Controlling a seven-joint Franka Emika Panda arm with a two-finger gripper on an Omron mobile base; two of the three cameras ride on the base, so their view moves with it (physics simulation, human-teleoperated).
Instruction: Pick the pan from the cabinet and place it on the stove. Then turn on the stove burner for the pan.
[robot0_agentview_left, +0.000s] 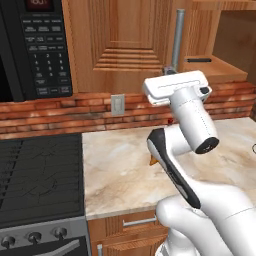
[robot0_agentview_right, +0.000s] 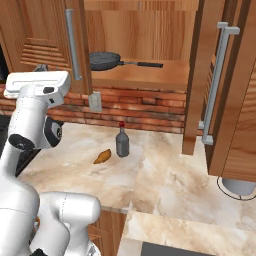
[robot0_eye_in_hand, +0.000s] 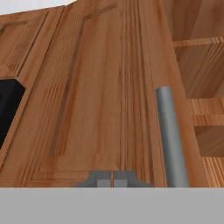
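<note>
One pan sits in the open cabinet; one bottle on the counter; gripper pressed together.

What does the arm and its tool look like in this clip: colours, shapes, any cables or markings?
The arm is glossy white, built of rounded tubular links with dark joint bands and end caps. A flat, boxy white hand carries the tool, whose two small grey fingertips are square-edged. No cables are visible.

You see the pan on the open cabinet shelf, handle pointing right. Below the cabinet, a small dark bottle stands on the marble counter, an orange piece just left of it.
</note>
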